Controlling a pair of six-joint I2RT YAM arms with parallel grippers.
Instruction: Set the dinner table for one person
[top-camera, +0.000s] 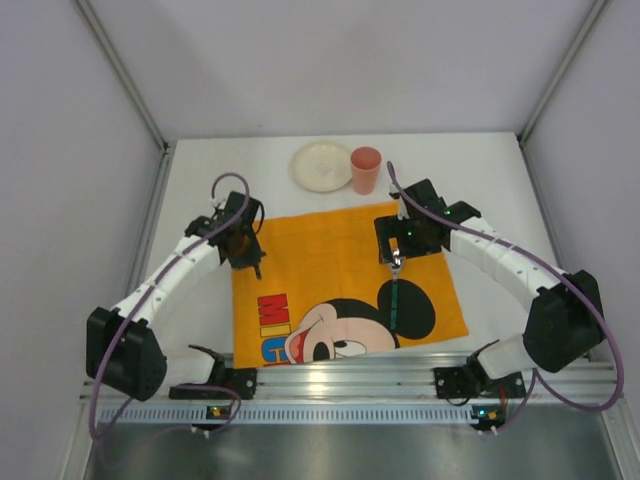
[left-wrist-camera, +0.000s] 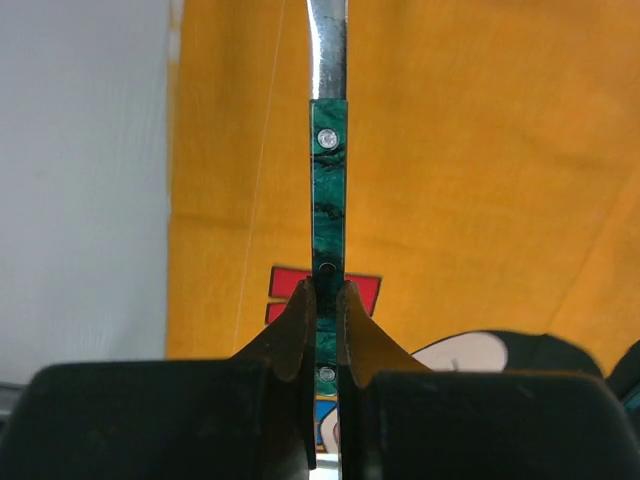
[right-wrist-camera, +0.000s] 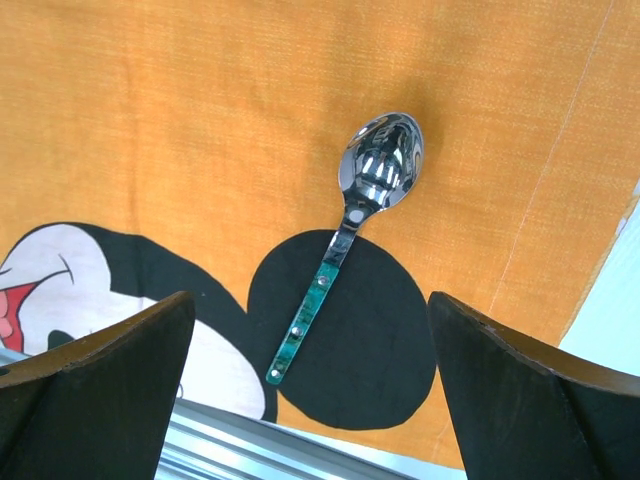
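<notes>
Inspecting the left wrist view, found the left gripper clenched on the green riveted handle of a utensil, carried above the orange cloth near its left border. Judged the grip low on the handle as chosen to leave the metal end free for laying down. Could not tell fork from knife, with the head cut off by the top of that frame.

Found the right gripper released, with fingers spread wide, hanging over a spoon. Noted the spoon lying flat on the cloth, bowl toward the upper right of the frame, handle across the black ear of the printed mouse, touched by neither finger. Judged that piece as already laid on its side of the setting.

Turning to the top view, located the dinner table as the white surface under everything, with the cloth at centre frame and a plate and pink cup just beside each other at upper centre, off the cloth. Judged both as not yet brought to the setting. Seen only from above: plate, cup, table edges. Seen only from the wrists: the clamped handle and the spread fingers.
</notes>
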